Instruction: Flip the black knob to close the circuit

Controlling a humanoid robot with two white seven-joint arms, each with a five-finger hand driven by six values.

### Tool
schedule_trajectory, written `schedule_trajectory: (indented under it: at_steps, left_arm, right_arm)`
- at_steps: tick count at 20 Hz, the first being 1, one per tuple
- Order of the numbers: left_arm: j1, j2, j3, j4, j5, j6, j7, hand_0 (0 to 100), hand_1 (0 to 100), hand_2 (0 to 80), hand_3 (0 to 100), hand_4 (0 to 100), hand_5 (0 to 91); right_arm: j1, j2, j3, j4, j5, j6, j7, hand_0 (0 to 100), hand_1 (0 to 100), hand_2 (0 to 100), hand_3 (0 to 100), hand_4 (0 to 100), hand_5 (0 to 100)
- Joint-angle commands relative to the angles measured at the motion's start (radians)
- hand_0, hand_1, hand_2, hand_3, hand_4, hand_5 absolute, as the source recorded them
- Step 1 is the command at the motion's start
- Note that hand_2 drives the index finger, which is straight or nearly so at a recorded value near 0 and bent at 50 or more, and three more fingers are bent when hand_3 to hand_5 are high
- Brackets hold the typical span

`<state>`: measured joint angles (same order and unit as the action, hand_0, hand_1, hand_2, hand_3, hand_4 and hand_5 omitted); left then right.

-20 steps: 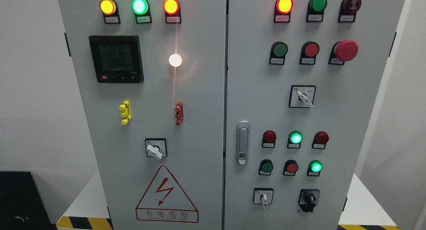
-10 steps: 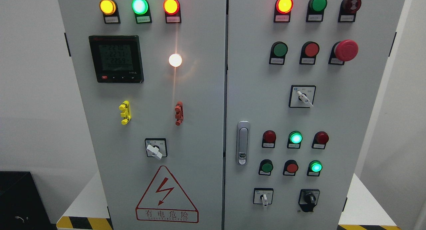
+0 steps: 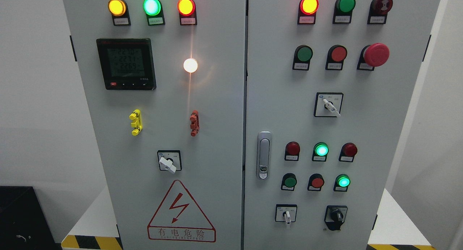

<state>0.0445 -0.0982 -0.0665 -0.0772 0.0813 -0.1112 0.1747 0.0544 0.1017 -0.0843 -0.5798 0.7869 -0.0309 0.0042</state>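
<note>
The black knob (image 3: 337, 216) sits low on the right door of the grey electrical cabinet (image 3: 224, 109), on a black plate, its handle pointing roughly straight down. Left of it is a small white-handled selector switch (image 3: 286, 215). Neither of my hands nor any arm shows in the head view.
Lit lamps, push buttons and a red mushroom stop button (image 3: 376, 54) cover the right door. A door latch (image 3: 264, 155), a meter display (image 3: 126, 63) and two white rotary switches (image 3: 168, 162) (image 3: 330, 106) also protrude. A black box (image 3: 20, 217) stands at lower left.
Only the digits on the meter display flicker; nothing else has moved.
</note>
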Motion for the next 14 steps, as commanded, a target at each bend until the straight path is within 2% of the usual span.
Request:
schedule_trajectory:
  at_steps: [1, 3, 6, 14]
  left_arm:
    - [0.0, 0.0, 0.001, 0.0, 0.0, -0.001, 0.002, 12, 56, 0.0, 0, 0, 0.0]
    - [0.0, 0.0, -0.001, -0.001, 0.0, -0.001, 0.0, 12, 56, 0.0, 0, 0, 0.0]
    - [0.0, 0.0, 0.001, 0.0, 0.0, -0.001, 0.0, 12, 56, 0.0, 0, 0, 0.0]
    - [0.0, 0.0, 0.001, 0.0, 0.0, -0.001, 0.0, 12, 56, 0.0, 0, 0, 0.0]
  right_arm:
    - [-0.001, -0.008, -0.006, -0.27, 0.161, -0.003, -0.023, 0, 0, 38, 54, 46, 29]
    - [0.001, -0.011, -0.008, -0.334, 0.208, -0.003, -0.03, 0, 0, 47, 65, 52, 37]
    - [0.004, -0.01, -0.008, -0.422, 0.25, -0.003, -0.032, 0, 0, 59, 76, 60, 45]
    - [0.041, 0.004, -0.009, -0.684, 0.296, 0.0, -0.033, 0, 0, 78, 94, 76, 64]
